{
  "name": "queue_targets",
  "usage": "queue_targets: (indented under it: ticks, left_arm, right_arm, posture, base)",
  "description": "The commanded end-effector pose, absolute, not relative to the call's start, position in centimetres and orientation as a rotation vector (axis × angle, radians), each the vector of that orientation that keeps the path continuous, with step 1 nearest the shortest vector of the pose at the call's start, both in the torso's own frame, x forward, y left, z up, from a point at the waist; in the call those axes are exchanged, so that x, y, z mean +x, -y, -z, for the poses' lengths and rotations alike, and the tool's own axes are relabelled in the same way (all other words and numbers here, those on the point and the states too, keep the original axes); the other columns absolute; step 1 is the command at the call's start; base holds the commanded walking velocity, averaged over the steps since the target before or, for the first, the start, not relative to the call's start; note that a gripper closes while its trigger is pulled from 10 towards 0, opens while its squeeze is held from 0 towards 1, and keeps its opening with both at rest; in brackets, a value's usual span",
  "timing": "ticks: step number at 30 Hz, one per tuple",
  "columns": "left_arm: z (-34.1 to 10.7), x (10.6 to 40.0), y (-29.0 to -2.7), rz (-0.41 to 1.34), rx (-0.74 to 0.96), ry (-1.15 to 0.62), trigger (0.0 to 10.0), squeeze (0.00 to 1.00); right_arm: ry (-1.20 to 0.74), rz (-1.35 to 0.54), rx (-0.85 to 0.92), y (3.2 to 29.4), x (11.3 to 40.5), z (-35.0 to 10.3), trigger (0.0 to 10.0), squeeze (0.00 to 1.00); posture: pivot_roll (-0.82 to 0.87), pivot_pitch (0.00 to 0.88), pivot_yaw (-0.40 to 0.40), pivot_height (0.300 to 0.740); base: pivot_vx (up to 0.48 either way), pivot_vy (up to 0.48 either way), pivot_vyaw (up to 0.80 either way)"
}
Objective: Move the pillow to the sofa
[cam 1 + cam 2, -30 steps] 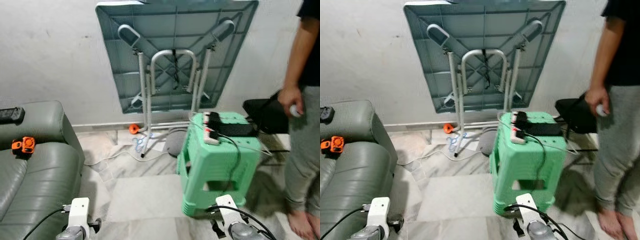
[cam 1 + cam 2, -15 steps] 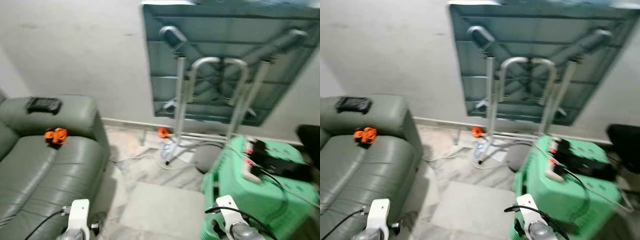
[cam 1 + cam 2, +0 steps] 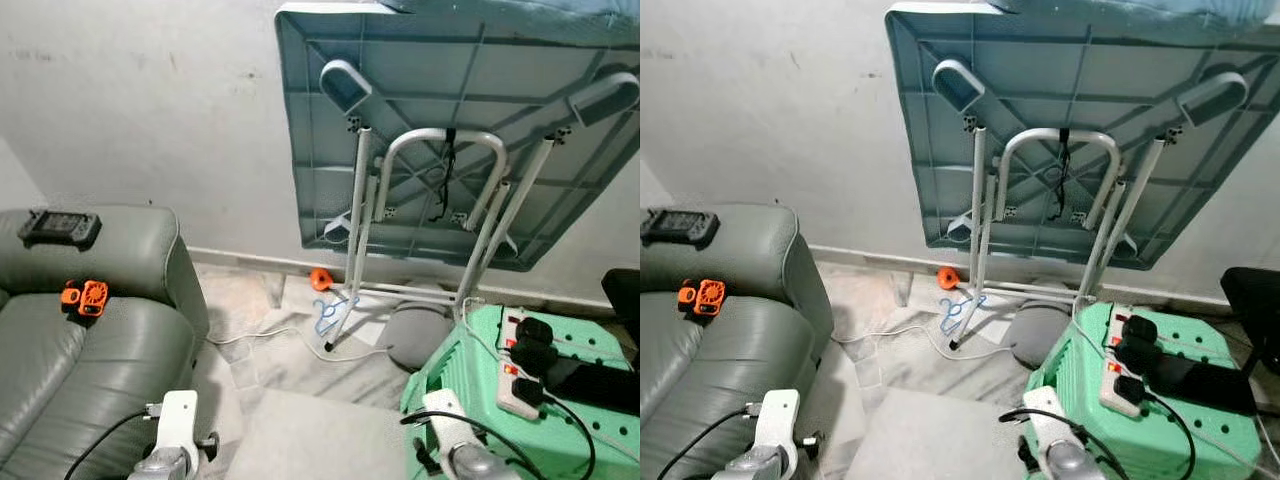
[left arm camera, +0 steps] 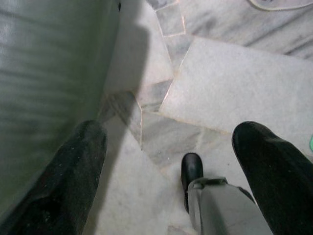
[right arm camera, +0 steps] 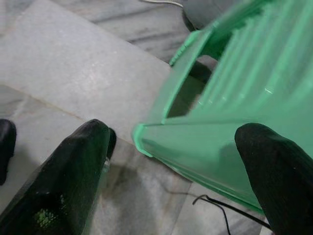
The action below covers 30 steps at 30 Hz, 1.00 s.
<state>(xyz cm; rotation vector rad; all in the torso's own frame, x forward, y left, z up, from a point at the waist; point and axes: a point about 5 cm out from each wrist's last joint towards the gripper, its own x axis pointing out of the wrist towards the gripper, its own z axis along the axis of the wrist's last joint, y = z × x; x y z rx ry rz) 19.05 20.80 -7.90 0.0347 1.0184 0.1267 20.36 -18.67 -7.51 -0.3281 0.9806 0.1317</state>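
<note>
The only pillow-like thing in sight is a piece of soft blue fabric, so it is taken here as the pillow. It lies ahead of the right gripper (image 5: 171, 132), beyond the green stool (image 3: 560, 440), at the top of the folded table (image 3: 450, 130) that leans on the wall. Only its lower part shows: plain, a light blue, no pattern to be made out.

The blue fabric looks soft and light, so it should squash and sag when pinched. A hold on one corner would probably let it droop, and a deep bite across an edge or the middle, with fabric bunched between the fingers, seems safer. The table's top edge runs close by, and the fingers could catch it.

The right gripper hangs low with its fingers spread wide and nothing in them, the stool's rim directly under them. The left gripper (image 4: 168, 137) is likewise spread and empty, hanging over bare floor, with the sofa (image 3: 90, 360) just beside it on its outer side. On the sofa, farther forward from that gripper, sit a small orange item (image 3: 82, 297) and a black device (image 3: 60, 227). A power strip (image 3: 518, 385) lies on the stool top.
</note>
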Motion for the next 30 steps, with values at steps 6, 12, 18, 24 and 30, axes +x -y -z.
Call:
queue_targets:
  ticks: [6, 12, 18, 24, 30]
  left_arm:
    - [8.3, 18.6, -19.8, -0.13, 0.047, -1.052, 10.0, 0.0]
    - [8.2, 19.0, -19.4, -0.129, 0.047, -1.048, 10.0, 0.0]
    - [7.7, 19.6, -20.8, -0.142, 0.062, -1.036, 10.0, 0.0]
    - [6.8, 19.8, -23.8, -0.171, 0.083, -1.025, 10.0, 0.0]
    - [6.2, 19.2, -26.9, -0.204, 0.097, -1.024, 10.0, 0.0]
  right_arm:
    - [-0.971, -0.127, -0.322, 18.5, 20.8, 7.3, 10.0, 0.0]
    - [-0.969, -0.124, -0.323, 18.5, 20.8, 7.3, 10.0, 0.0]
    - [-0.968, -0.128, -0.331, 18.5, 20.9, 7.2, 10.0, 0.0]
    - [-0.968, -0.13, -0.336, 18.5, 21.0, 7.2, 10.0, 0.0]
    - [-0.967, -0.131, -0.338, 18.4, 21.0, 7.2, 10.0, 0.0]
  posture:
    - [-0.09, 0.0, 0.035, 0.74]
    - [-0.08, 0.0, 0.033, 0.74]
    - [-0.08, 0.0, 0.032, 0.74]
    - [-0.08, 0.0, 0.033, 0.74]
    - [-0.08, 0.0, 0.033, 0.74]
  base:
    - [0.0, 0.0, 0.0]
    - [0.0, 0.0, 0.0]
    - [0.0, 0.0, 0.0]
    - [0.0, 0.0, 0.0]
    - [0.0, 0.0, 0.0]
